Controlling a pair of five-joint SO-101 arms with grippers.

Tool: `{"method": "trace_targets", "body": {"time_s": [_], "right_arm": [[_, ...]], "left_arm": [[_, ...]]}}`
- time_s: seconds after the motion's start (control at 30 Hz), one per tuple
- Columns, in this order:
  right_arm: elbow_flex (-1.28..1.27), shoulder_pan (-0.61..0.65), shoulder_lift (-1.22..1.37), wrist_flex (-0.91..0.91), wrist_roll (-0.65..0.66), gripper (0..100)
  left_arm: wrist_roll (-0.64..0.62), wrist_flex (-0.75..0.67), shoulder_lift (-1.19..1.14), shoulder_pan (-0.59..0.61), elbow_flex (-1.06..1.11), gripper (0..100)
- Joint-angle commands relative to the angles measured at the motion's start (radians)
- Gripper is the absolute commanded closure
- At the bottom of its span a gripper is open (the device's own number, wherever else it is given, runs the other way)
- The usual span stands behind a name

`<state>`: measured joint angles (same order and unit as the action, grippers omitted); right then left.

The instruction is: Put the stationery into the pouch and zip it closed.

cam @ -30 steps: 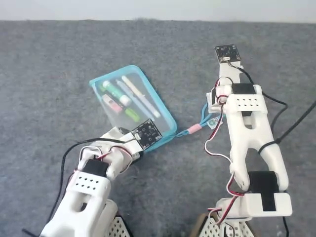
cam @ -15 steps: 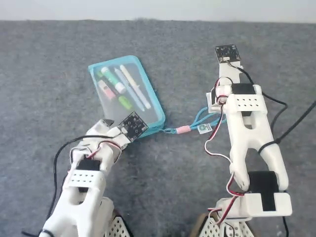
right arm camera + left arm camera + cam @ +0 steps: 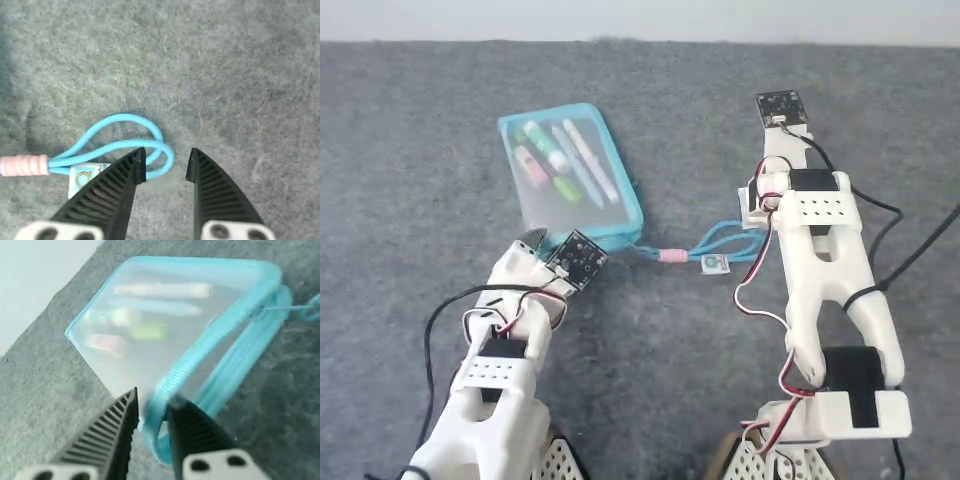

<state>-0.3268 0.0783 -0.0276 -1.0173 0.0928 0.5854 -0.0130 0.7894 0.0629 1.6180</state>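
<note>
Lying on the grey felt worktop (image 3: 430, 150), its near edge held up, toward the left arm's side: translucent pouch (image 3: 570, 215) with teal trim. Inside it, side by side: a white pen (image 3: 590, 160), a pale blue pen (image 3: 574, 172), a marker with a green end (image 3: 558, 168) and a small pink item (image 3: 530, 166). All sit within the pouch walls, blurred through the plastic in the left wrist view.

Left tool (image 3: 152, 407): clamped on the teal zipper edge at the pouch (image 3: 150, 365) corner nearest that arm, with trim pinched between the two fingers. In the high view this tool (image 3: 548, 243) sits at the pouch's near end.

Zip: cannot tell how far it is drawn.

Blue cord loop (image 3: 730, 238) trails from the pouch's near right corner across the worktop toward the right arm. A pink bead (image 3: 670, 255) and a small white tag (image 3: 713, 263) sit on it.

Right tool (image 3: 165, 159): fingers apart, gripping nothing, poised over the far end of the cord loop (image 3: 120, 117). One fingertip overlaps the loop's curve; contact not clear. Bead (image 3: 22, 165) and tag (image 3: 85, 177) lie just beside that finger.
</note>
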Motion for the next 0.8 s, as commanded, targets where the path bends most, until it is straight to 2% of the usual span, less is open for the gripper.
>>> {"method": "trace_targets", "body": {"time_s": [0.0,0.2,0.33,0.63,0.77], "right_arm": [[0.006,0.012,-0.012,0.015,0.014,85.4],[0.000,0.041,-0.012,0.035,0.100,85.4],[-0.052,0.108,-0.022,0.065,0.203,85.4],[-0.072,0.206,-0.067,0.073,0.230,85.5],[-0.235,0.239,-0.216,0.151,0.230,85.5]], "left_arm": [[-0.048,-0.025,0.006,0.009,-0.084,97],[-0.199,0.180,0.006,-0.006,-0.232,99],[-0.232,0.284,0.006,-0.034,-0.289,99],[-0.298,0.304,0.008,-0.046,-0.269,99],[-0.308,0.304,0.008,-0.046,-0.269,99]]}}
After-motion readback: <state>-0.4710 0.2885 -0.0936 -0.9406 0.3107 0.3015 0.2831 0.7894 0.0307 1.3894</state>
